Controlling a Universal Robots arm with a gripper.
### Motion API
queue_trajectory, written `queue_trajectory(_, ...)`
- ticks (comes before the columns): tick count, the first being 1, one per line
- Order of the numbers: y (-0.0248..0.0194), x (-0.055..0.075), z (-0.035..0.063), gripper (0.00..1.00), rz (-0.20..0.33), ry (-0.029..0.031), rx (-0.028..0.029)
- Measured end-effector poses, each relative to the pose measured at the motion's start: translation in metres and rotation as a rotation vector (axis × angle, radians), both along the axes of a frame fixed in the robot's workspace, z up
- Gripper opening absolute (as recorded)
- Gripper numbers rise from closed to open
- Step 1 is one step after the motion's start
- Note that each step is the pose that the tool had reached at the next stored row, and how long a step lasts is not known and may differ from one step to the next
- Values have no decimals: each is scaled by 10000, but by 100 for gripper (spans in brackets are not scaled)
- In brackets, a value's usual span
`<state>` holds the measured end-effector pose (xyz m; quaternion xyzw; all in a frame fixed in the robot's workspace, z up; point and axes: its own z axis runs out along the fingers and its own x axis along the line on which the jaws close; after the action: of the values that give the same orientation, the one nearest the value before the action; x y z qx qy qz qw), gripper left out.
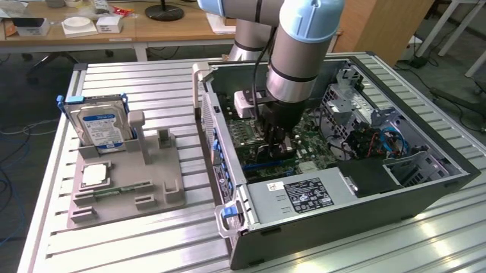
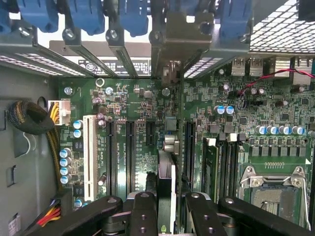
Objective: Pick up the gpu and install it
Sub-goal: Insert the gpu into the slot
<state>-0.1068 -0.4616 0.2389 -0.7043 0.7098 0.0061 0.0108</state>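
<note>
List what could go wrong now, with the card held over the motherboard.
1. The gpu, held edge-on in the gripper, may miss its slot and land between the black slots.
2. Its bracket may catch on the rear slot bars.
3. The capacitors beside it could get knocked.

The exterior camera sits high above the bench point(image 1: 114, 239) and looks steeply down from middling range. The open case point(image 1: 425, 187) takes the right of the frame, and the arm point(image 1: 296, 51) comes down from top centre. The wrist camera rides just behind the pincer point(image 2: 170, 209), very near, and faces along its fingers point(image 2: 142, 211) and the edge-on gpu point(image 2: 166, 182) gripped between them, onto the motherboard point(image 2: 133, 98). Both views share that board inside the case, which the exterior view shows at frame centre, under the arm.
</note>
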Motion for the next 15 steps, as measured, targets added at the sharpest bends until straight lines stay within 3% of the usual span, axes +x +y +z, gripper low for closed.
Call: queue_trajectory(15,0,0,0,27,0,0,0)
